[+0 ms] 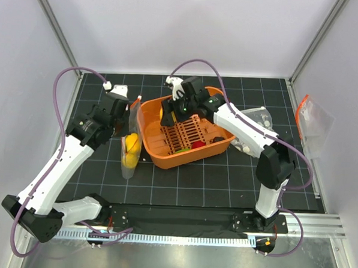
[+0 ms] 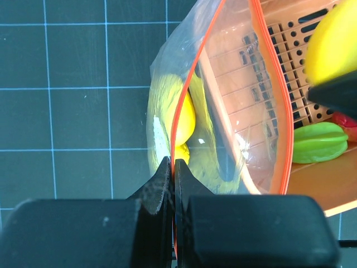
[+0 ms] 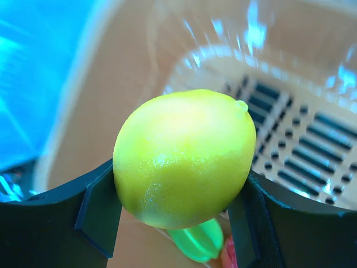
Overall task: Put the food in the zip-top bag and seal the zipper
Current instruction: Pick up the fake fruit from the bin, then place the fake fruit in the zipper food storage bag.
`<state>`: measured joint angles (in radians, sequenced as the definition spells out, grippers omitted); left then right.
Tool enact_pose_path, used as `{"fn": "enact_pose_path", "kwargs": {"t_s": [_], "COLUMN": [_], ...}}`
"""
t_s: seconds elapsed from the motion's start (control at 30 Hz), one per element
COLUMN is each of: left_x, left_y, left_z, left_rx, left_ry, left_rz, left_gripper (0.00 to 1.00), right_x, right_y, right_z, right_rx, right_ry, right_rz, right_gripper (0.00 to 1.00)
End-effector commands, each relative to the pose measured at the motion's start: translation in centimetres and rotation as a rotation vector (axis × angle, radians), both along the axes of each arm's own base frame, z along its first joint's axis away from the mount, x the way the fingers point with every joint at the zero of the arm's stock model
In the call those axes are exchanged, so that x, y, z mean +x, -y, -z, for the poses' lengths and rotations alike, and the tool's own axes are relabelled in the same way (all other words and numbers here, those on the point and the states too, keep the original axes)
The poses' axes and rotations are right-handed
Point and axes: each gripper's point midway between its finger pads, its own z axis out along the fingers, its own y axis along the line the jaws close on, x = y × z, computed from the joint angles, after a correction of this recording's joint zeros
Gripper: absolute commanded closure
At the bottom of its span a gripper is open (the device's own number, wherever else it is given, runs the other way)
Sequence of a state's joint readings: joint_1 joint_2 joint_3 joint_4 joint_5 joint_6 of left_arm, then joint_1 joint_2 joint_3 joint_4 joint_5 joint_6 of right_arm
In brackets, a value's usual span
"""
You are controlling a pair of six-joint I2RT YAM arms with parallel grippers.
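Note:
My left gripper (image 1: 130, 109) is shut on the orange-red zipper (image 2: 174, 128) at one side of the zip-top bag's mouth, holding the bag (image 1: 130, 155) open beside the orange basket (image 1: 153, 149). Yellow food (image 2: 185, 116) lies inside the bag. My right gripper (image 1: 170, 111) is shut on a yellow lemon (image 3: 184, 159) above the basket's left part, close to the bag's mouth; the lemon also shows in the left wrist view (image 2: 334, 42). A green piece (image 2: 321, 142) and a red piece (image 1: 197, 146) lie in the basket.
A clear bag printed with white dots (image 1: 256, 123) lies right of the basket, under my right arm. Another clear pouch with an orange strip (image 1: 312, 120) leans at the right wall. The mat (image 1: 182, 185) is a black grid.

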<state>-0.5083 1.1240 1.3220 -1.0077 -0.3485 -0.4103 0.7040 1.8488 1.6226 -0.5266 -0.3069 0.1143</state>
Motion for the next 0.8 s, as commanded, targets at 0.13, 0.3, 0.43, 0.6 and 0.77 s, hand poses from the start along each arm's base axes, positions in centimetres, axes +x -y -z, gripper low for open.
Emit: {"fn": "enact_pose_path", "kwargs": {"t_s": [0.13,0.3,0.43,0.6,0.77], "left_x": [0.3,0.2,0.1,-0.1,-0.5], "left_y": [-0.1,-0.2,-0.3,-0.1,-0.1], "left_z": [-0.6,-0.6,-0.8,-1.0,-1.2], "left_rx": [0.010,0.010,0.000,-0.026,-0.059], "left_ry": [0.026,0.024,0.031,0.039,0.056], "left_rz": [0.014,0.009,0.000,-0.008,-0.022], "left_gripper": [1.00,1.00,1.00,1.00,1.00], "right_x": [-1.6,-3.3,-4.7,-6.8,-7.5], "right_y": [-2.2,-3.8,-5.4,-8.4,-10.8], "right_z": [-12.7,-16.3,-17.8,-17.6,-14.1], "right_rx": [0.261,0.347,0.391,0.403,0.326], "right_ry": [0.105,0.123,0.122,0.102,0.047], "right_rz": [-0.039,-0.078,-0.115,-0.167,-0.171], "right_gripper": [0.71,0.72,0.72,0.72,0.72]}}
